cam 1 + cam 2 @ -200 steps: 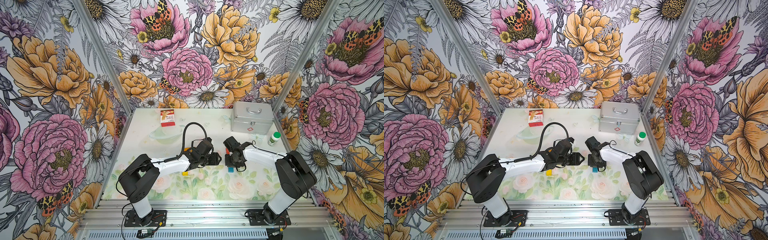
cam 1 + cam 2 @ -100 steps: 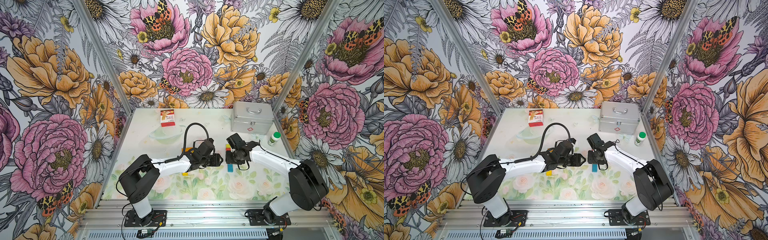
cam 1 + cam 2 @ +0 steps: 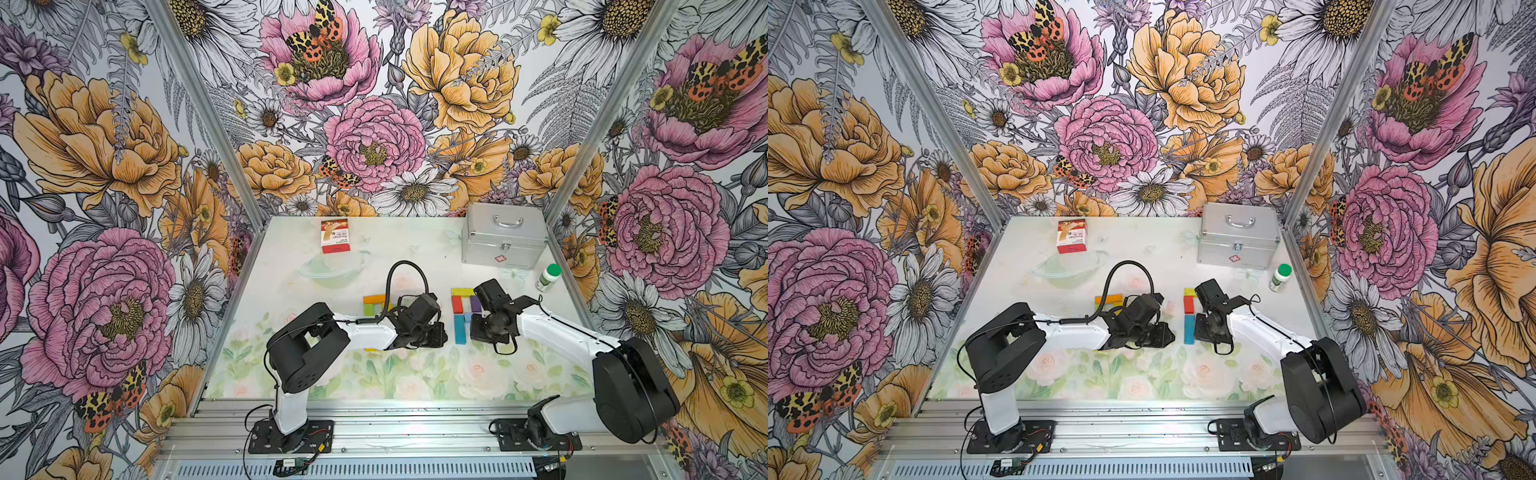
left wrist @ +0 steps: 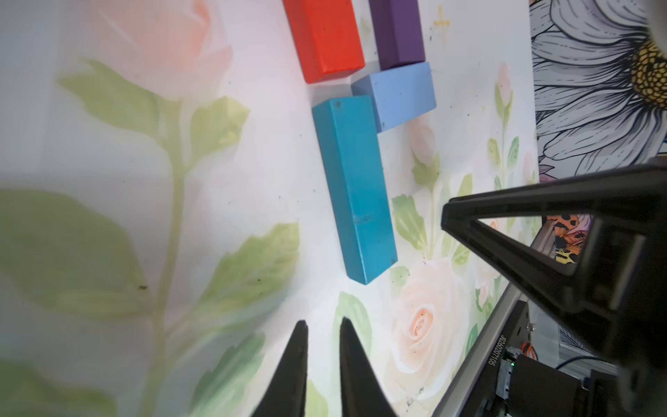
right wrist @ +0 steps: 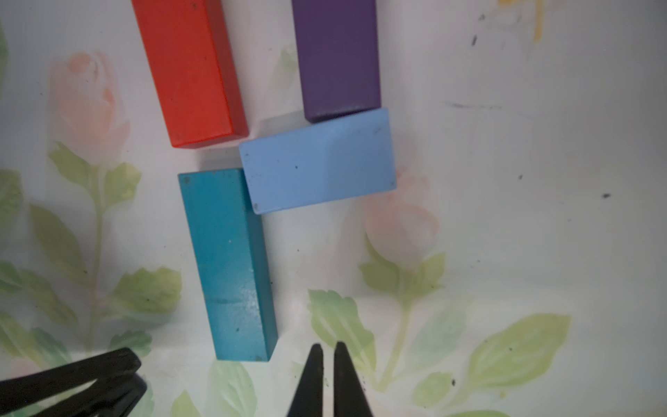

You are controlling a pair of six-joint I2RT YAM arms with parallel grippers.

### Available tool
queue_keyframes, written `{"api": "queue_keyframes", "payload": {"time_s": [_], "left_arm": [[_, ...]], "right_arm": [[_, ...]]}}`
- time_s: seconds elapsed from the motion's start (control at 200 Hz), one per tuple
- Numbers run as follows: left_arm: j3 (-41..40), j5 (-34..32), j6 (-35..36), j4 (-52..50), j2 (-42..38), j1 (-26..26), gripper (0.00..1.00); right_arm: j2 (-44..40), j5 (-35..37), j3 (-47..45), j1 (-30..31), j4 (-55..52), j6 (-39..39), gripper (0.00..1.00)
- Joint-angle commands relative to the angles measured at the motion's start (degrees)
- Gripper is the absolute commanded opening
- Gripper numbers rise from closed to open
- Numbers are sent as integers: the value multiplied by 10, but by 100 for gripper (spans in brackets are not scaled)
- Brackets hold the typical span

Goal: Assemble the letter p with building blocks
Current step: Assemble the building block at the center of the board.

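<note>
Left gripper point(image 4: 323, 323) and right gripper point(image 5: 325, 346) are empty, jaws together. The right should gently nudge the tilted blue block point(image 5: 317, 162) square against the teal block point(image 5: 227, 263).

On the worktop point(image 3: 291, 374), a case point(image 3: 503, 237) is sitting at the rear right, with a bottle point(image 3: 548, 277) just before it by the right wall; a card box point(image 3: 335, 236) is standing rear left; mid-worktop, the left cluster of building blocks point(image 3: 374, 305) is lying left of centre; the right cluster of building blocks point(image 3: 463, 309) is lying right of centre, its front end between the left hand point(image 3: 434, 334) and right hand point(image 3: 482, 332).
</note>
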Motion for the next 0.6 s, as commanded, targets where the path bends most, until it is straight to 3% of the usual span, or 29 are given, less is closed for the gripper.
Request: {"api": "queue_keyframes", "payload": {"time_s": [0.0, 0.285, 0.595], "left_arm": [[15, 9, -7, 22, 5, -3, 10], [31, 23, -3, 21, 25, -2, 3], [44, 37, -4, 18, 44, 2, 0]], "right_arm": [[-18, -34, -7, -2, 23, -12, 2], [-3, -99, -43, -2, 80, 6, 0], [24, -121, -54, -1, 111, 12, 0]]}}
